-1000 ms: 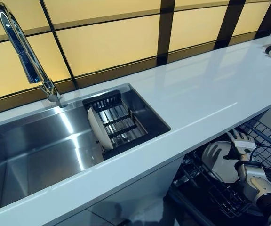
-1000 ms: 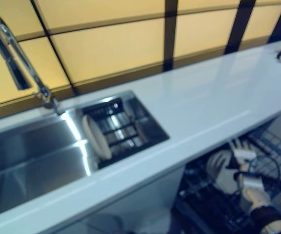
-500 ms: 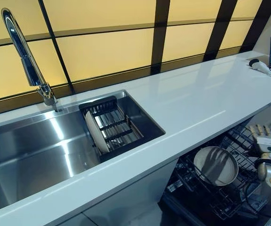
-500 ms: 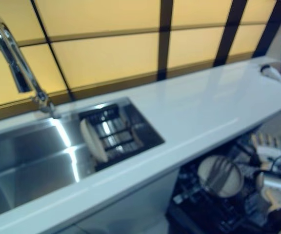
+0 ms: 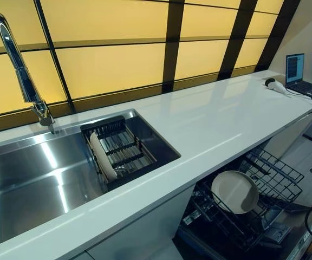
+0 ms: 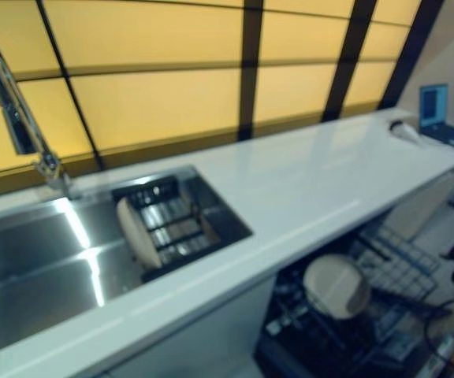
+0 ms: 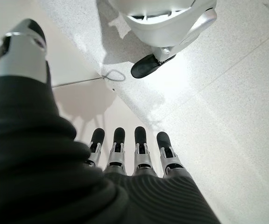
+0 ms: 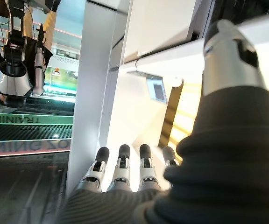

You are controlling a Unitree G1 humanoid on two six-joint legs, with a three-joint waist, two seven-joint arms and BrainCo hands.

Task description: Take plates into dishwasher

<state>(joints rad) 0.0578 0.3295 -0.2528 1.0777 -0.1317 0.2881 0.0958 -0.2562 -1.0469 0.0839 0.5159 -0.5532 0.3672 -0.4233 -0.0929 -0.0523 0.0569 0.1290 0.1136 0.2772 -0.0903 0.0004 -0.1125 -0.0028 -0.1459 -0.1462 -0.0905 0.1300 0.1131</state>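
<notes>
One plate (image 5: 234, 191) sits in the dishwasher rack (image 5: 275, 176) under the counter (image 5: 210, 119), and another plate (image 5: 102, 156) stands in the sink (image 5: 31, 173). Both the left hand (image 7: 134, 158) and right hand (image 8: 125, 172) have straight fingers and hold nothing.

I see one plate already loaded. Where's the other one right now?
In the left eye view, the second plate stands on edge in the dark drying rack inside the sink, to the right of the faucet.
</notes>
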